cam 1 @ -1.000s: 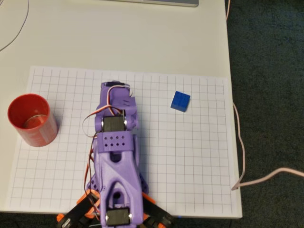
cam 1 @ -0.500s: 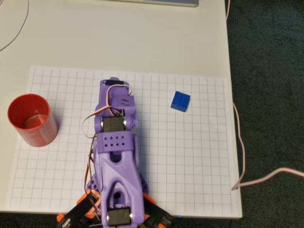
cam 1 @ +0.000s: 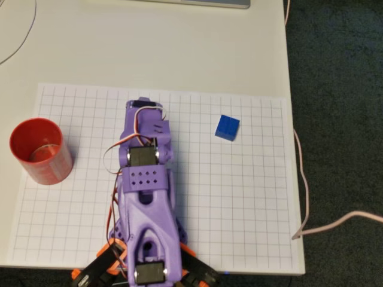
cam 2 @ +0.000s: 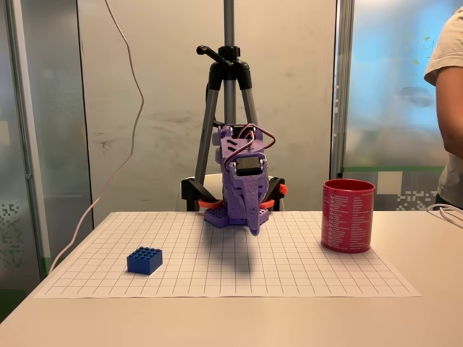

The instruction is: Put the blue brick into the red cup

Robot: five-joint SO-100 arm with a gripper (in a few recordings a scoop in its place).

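Observation:
The blue brick (cam 1: pixel 227 127) lies on the grid sheet, to the right of the purple arm in the overhead view and at the front left in the fixed view (cam 2: pixel 145 260). The red cup (cam 1: pixel 40 150) stands upright at the sheet's left edge overhead, and on the right in the fixed view (cam 2: pixel 348 215). My gripper (cam 2: pixel 254 228) hangs tilted well forward above the far part of the sheet, its fingers together with nothing between them. Seen from above, the gripper (cam 1: pixel 145 107) is several grid squares left of the brick and well right of the cup.
The white grid sheet (cam 1: pixel 251 209) covers the near part of a pale table, whose right edge drops to dark carpet. A pale cable (cam 1: pixel 305 197) runs along that edge. A tripod (cam 2: pixel 230 87) stands behind the arm, and a person (cam 2: pixel 452 108) stands at the right.
The far end of the arm has shifted very slightly since a second ago. The brick and cup have not moved.

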